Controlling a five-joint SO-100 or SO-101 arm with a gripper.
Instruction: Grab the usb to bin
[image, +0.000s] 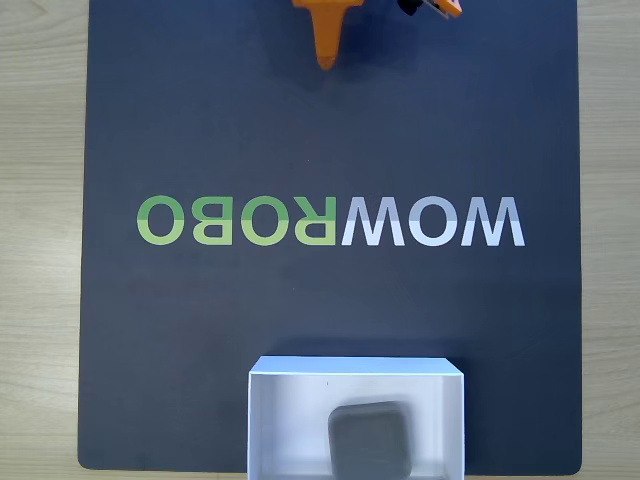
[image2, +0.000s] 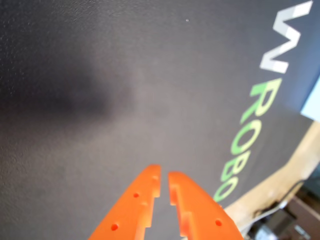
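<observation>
The usb (image: 370, 436), a small flat grey square block, lies inside the bin (image: 285, 420), a white open-top box at the mat's near edge in the fixed view. The block rests toward the box's lower middle. My orange gripper (image: 325, 60) pokes in from the top edge of the fixed view, far from the box. In the wrist view my gripper (image2: 164, 175) hovers over bare black mat, its fingers (image2: 135, 200) almost touching with nothing between them. A pale corner of the bin (image2: 312, 102) shows at the right edge of the wrist view.
A black mat (image: 200, 330) with the upside-down letters WOWROBO (image: 330, 220) covers the light wooden table (image: 40, 250). Another orange and black part of the arm (image: 435, 8) shows at the top. Cables (image2: 270, 210) lie beyond the mat in the wrist view.
</observation>
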